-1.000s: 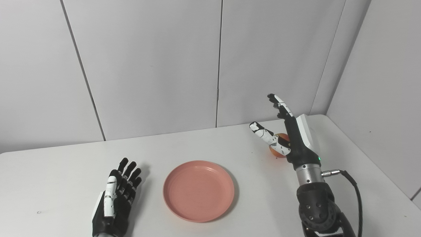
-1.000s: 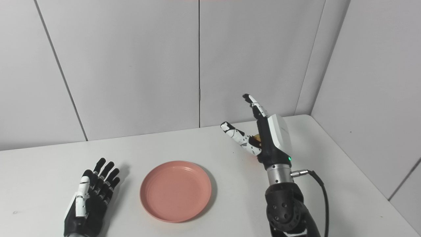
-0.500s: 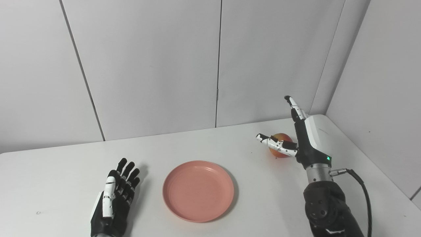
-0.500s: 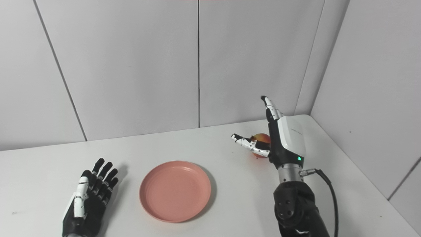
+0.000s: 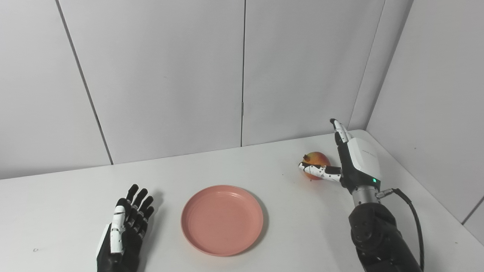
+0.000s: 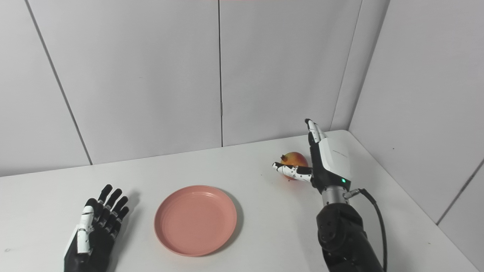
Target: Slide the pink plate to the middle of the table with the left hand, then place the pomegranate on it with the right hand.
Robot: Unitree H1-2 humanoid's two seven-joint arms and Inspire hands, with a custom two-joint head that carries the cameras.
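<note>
We are resting our left hand [image 5: 123,236] flat, fingers apart, holding nothing. We are holding our right hand [image 5: 349,160] edge-up, fingers straight, thumb extending sideways, wrist raised, grasping nothing.

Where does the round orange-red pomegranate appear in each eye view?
Left eye view: round orange-red pomegranate right of centre, beside the right hand.
Right eye view: same fruit, nearer the picture's centre, again beside that hand.
Shared landmark: round pink plastic plate, lower left of the fruit in both.
</note>
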